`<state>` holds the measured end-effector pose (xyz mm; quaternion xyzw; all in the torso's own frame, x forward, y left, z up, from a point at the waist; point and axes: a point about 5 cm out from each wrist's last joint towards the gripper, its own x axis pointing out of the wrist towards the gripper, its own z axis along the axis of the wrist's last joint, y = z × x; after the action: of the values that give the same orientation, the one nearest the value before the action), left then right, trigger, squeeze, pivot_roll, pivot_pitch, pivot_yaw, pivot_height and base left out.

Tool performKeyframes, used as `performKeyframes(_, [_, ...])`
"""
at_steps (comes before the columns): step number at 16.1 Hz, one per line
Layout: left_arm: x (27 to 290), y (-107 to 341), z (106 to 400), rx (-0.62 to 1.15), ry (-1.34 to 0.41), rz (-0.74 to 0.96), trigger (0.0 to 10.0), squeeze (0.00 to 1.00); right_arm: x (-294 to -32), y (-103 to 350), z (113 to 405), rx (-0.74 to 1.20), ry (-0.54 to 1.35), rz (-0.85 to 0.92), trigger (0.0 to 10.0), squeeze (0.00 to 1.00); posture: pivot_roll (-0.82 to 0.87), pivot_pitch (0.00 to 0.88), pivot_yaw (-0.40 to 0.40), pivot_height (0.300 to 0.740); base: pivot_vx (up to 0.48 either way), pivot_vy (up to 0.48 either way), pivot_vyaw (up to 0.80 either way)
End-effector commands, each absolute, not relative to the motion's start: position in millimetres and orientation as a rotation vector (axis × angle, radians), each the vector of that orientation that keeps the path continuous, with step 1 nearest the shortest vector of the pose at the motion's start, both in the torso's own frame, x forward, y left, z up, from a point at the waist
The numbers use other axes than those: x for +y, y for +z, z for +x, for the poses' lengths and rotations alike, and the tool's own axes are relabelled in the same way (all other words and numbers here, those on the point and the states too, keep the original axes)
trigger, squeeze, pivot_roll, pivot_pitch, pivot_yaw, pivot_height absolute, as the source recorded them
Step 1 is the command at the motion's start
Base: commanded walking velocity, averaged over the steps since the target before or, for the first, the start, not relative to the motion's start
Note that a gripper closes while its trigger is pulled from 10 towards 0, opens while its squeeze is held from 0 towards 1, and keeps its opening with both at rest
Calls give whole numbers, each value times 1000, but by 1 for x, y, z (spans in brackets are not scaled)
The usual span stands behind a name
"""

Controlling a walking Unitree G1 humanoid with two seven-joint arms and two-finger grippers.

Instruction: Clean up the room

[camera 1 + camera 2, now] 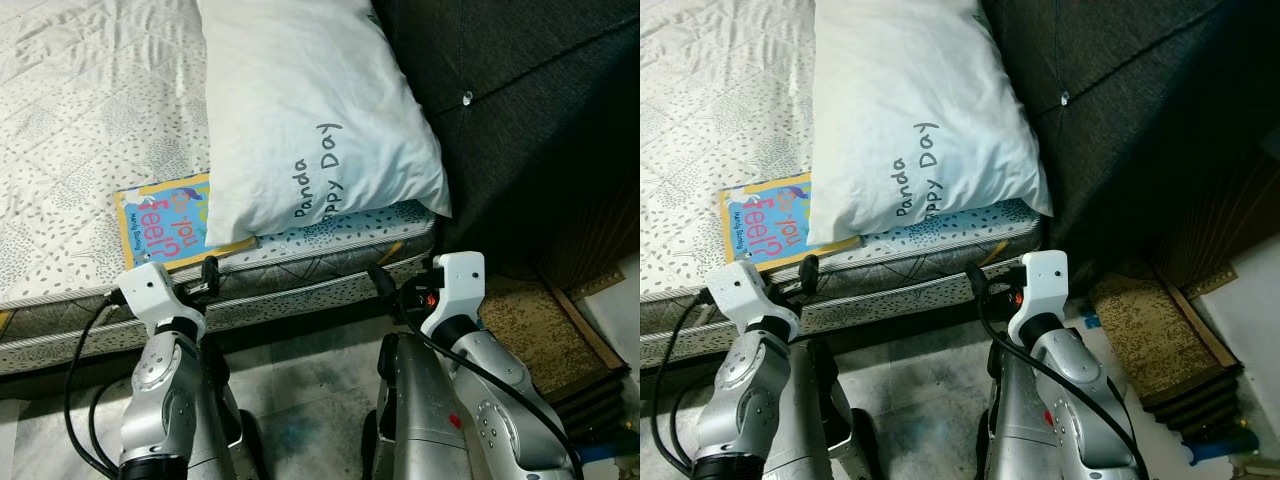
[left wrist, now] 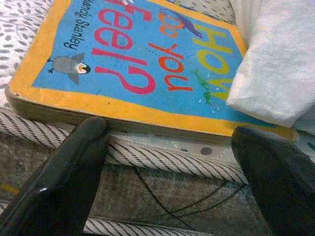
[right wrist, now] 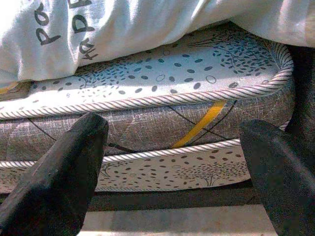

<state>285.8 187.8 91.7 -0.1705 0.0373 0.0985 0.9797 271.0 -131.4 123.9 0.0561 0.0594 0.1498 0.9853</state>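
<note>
A dark tufted headboard (image 1: pixel 520 110) rises at the head of the bed, beside the mattress (image 1: pixel 90 130) with its pale leaf-patterned quilting and corded edging. On the floor (image 1: pixel 300 380) to the right lies a brown speckled mat (image 1: pixel 535 330), with a wooden strip (image 1: pixel 585 325) along its far side.

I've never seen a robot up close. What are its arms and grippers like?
Both arms are rounded silver shells with black joints. Each wrist carries a white boxy housing, and black cables loop along the outside. The left gripper and right gripper each have two long, glossy black fingers with rounded tips. A small red light glows on the right wrist.
</note>
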Motion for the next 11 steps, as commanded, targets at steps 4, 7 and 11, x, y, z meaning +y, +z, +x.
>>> performKeyframes(4, [213,88,283,79,262,-310,10000,0,-134,123,267,125,338,169,10000,0,-204,271,-31,503,0,0,0])
performKeyframes(7, [220,91,284,68,272,-296,10000,0,-134,122,265,137,353,170,10000,0,-203,273,-28,503,0,0,0])
performKeyframes(11, [232,92,284,62,296,-274,10000,0,-136,121,267,144,350,166,10000,0,-199,271,-28,503,0,0,0])
